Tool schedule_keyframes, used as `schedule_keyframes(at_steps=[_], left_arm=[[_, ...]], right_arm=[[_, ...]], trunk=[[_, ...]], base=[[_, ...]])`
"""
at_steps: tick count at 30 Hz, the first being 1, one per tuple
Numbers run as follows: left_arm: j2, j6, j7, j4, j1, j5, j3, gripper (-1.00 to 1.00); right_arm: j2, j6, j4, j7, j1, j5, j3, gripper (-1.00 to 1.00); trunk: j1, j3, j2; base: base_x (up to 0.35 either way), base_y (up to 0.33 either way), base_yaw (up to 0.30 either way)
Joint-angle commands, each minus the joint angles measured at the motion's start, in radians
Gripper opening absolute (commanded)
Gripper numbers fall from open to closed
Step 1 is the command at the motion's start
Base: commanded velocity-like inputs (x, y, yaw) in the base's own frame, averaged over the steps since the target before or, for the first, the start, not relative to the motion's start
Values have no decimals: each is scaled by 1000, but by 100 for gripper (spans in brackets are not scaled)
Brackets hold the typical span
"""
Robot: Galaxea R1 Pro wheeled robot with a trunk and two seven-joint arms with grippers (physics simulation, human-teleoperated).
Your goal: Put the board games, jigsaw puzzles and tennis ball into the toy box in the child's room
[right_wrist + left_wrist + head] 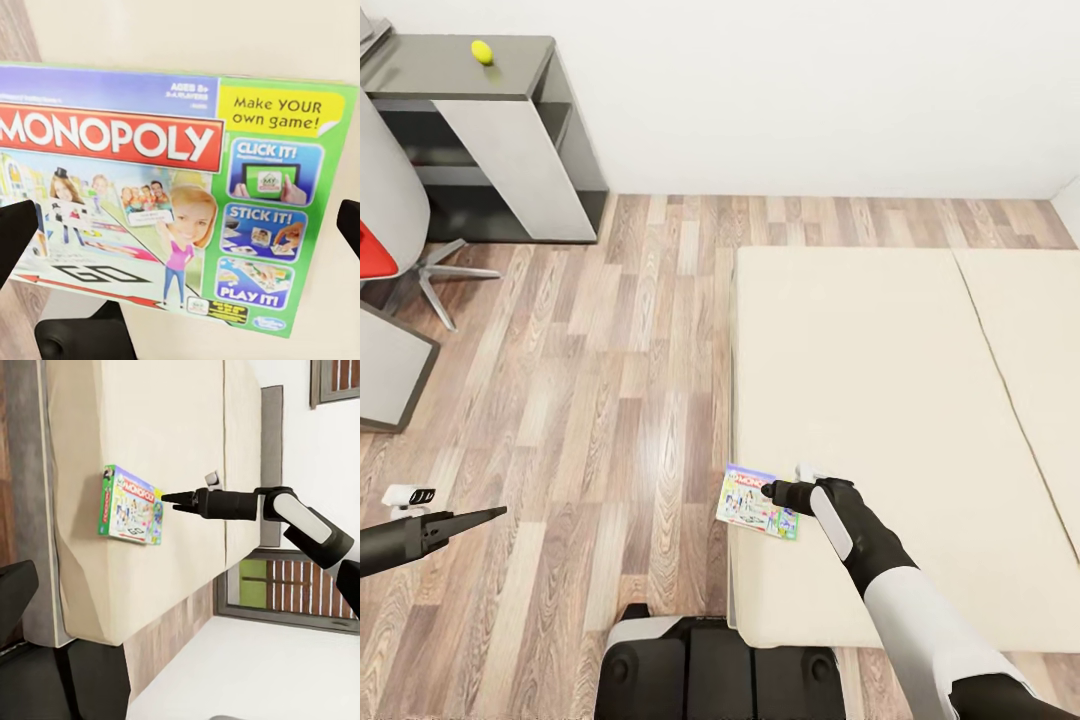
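The Monopoly board game (759,501) is seen at the bed's (890,400) 7 o'clock corner, overhanging the floor (600,400). The right gripper (768,491) is held open at its edge; if nudged, the box may be tipped off

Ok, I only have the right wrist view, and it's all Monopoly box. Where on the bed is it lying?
Observer: The Monopoly box lies flat at the edge of the bed, right beside the floor.
Operator: Where's the left gripper?
Observer: The left gripper hangs over the floor, apart from the bed, holding nothing.
Operator: Any other toy around?
Observer: A tennis ball sits on the dark table top, far from the bed.
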Motion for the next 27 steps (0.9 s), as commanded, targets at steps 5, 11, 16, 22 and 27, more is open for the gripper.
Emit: schedule_keyframes(at_steps=[5,11,16,22,27], left_arm=[[0,10,-4,0,0,0,0,100],[0,9,-4,0,0,0,0,100],[0,9,-4,0,0,0,0,100],[0,9,-4,0,0,0,0,100],[0,9,-4,0,0,0,0,100]], right_arm=[[0,3,-1,-9,-1,-10,3,100],[-1,3,-2,-9,-2,-10,3,100],[-10,3,-2,-7,-2,-10,3,100],[-13,3,-3,24,-2,-10,3,100],[-15,2,-3,62,-8,-8,4,100]], trunk=[[0,-9,-2],[0,-19,-2],[0,-27,-2],[0,-37,-2],[0,-46,-2]], base=[[0,0,0],[0,0,0],[0,0,0],[0,0,0],[0,0,0]])
